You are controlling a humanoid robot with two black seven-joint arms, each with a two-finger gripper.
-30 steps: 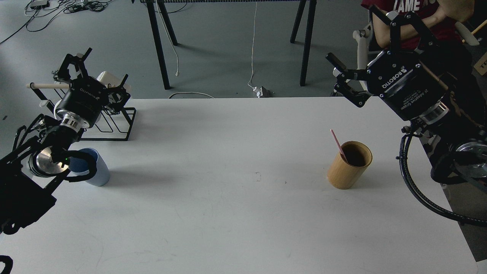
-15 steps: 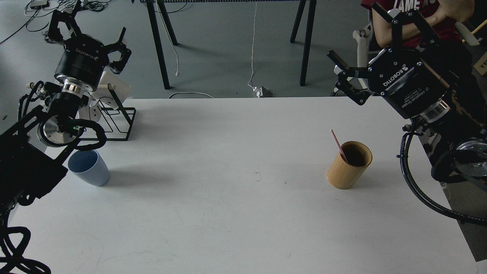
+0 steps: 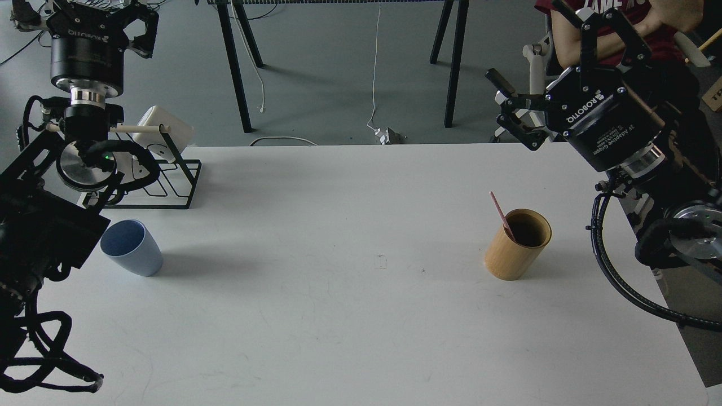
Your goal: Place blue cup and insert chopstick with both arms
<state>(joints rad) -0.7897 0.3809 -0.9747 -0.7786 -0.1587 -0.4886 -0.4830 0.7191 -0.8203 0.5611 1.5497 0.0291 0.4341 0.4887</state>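
The blue cup (image 3: 132,248) stands upright on the white table (image 3: 338,327) at the left, and nothing is touching it. A thin pink chopstick (image 3: 500,213) leans inside the tan bamboo cylinder (image 3: 519,243) at the right. My left gripper (image 3: 84,14) is high at the far left, above the rack and well behind the cup. It is open and empty, and its fingertips are cut off by the top edge. My right gripper (image 3: 527,45) hangs above the far right edge of the table, behind the bamboo cylinder. It is open and empty.
A black wire rack (image 3: 169,186) with a pale wooden dowel (image 3: 138,129) and a white mug (image 3: 163,127) stands at the back left. A seated person in a red shirt (image 3: 620,22) is behind my right arm. Black trestle legs (image 3: 240,67) stand beyond the table.
My left gripper has risen and moved back, from low over the blue cup and rack to high above the rack. The cup is now fully in view. My right gripper has barely moved.
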